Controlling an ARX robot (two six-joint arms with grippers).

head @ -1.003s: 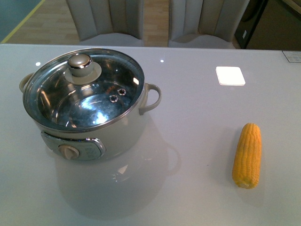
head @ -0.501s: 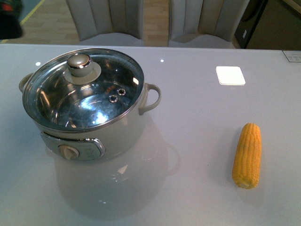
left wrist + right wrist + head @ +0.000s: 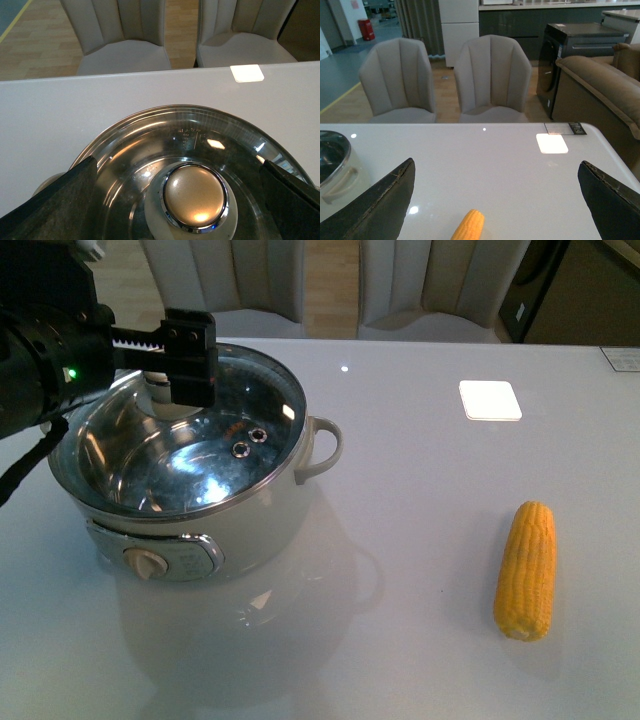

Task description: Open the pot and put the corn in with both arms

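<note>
While the left claw (image 3: 178, 167) hangs spread above the lidded pot (image 3: 250, 525), the right claw (image 3: 496, 165) is also spread, holding nothing.
The glass lid's knob (image 3: 194, 196) sits beneath the left claw, between its fingers and clear of both. The corn (image 3: 468, 226) lies on the counter (image 3: 420, 490) below the right claw.

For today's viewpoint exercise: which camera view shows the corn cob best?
The front view: the whole corn cob lies unobstructed. The right wrist view shows only one end at the frame's edge; the left wrist view shows none of it.
</note>
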